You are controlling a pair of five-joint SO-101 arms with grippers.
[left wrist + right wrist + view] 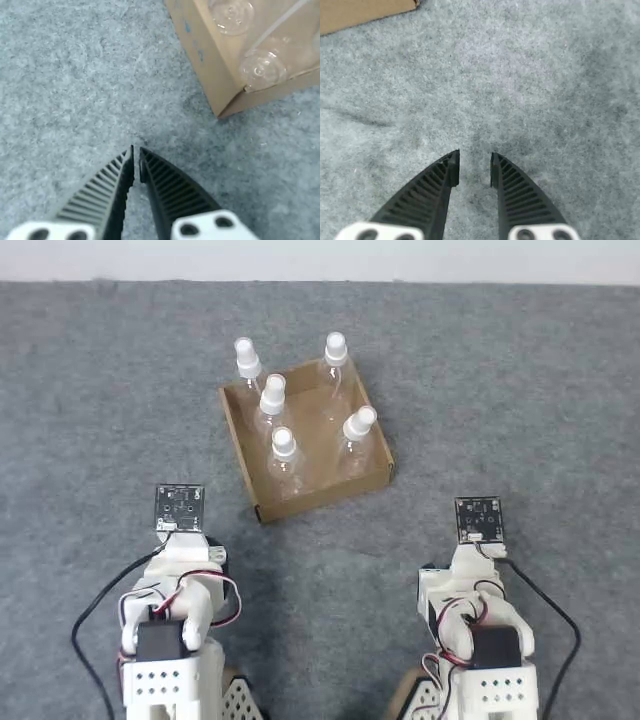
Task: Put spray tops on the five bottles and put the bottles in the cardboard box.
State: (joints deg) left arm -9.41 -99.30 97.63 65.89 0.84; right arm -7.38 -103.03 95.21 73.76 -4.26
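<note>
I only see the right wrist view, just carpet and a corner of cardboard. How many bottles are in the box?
Observer: The high view shows five bottles standing in the cardboard box, though the back-left one's base is hard to make out.
Operator: Do they all have tops on?
Observer: Yes, each carries a white spray top.
Operator: What about the left gripper?
Observer: The left gripper is shut and empty, over carpet near the box's corner.

There were five clear plastic bottles (285, 470), five white spray tops (335, 344), one shallow brown cardboard box (322, 494) and two black ribbed grippers (136, 150) (474, 157).
</note>
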